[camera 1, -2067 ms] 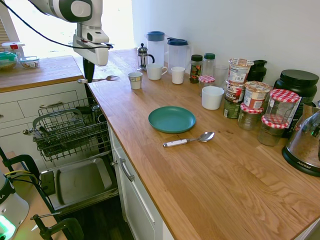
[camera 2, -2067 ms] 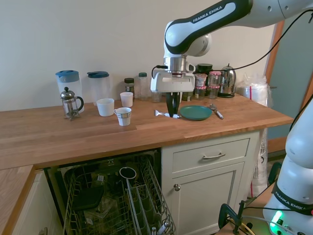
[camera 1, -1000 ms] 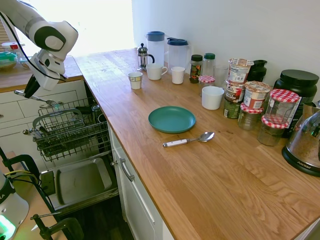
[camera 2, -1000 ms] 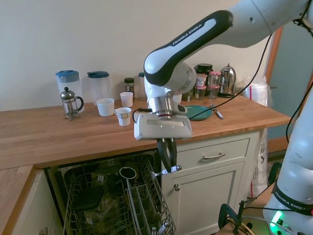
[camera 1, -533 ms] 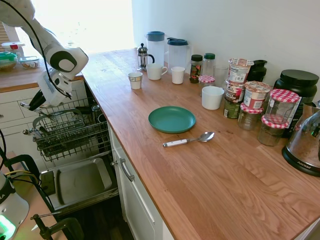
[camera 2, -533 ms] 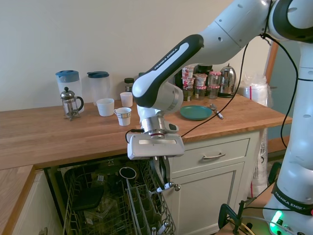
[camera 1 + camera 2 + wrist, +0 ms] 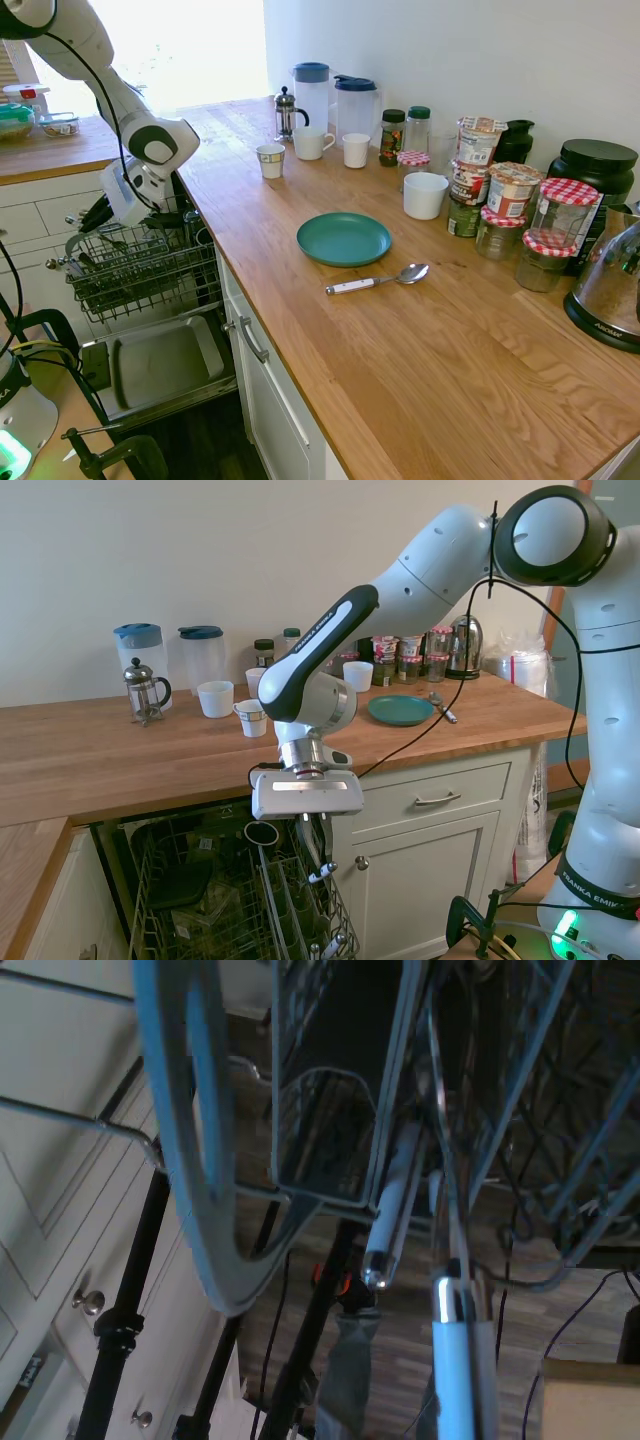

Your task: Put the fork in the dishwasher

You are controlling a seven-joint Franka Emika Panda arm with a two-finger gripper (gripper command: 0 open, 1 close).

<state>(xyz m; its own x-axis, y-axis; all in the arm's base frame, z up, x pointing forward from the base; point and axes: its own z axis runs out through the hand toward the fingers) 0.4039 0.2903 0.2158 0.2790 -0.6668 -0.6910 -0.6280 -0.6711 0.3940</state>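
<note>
With the gripper clamped on the fork just over the dishwasher rack, the release looks close. Judgement: lower until the fork sits between the wires, then let go, keeping the fingers off the rack edge. Rack holds dark items and a round cup; details unclear. Teal plate sits empty, spoon just beside it.

On the wooden countertop a teal plate lies beside a white-handled spoon. Behind them stand a French press, two blue-lidded jugs, white cups and checked-lid jars.
</note>
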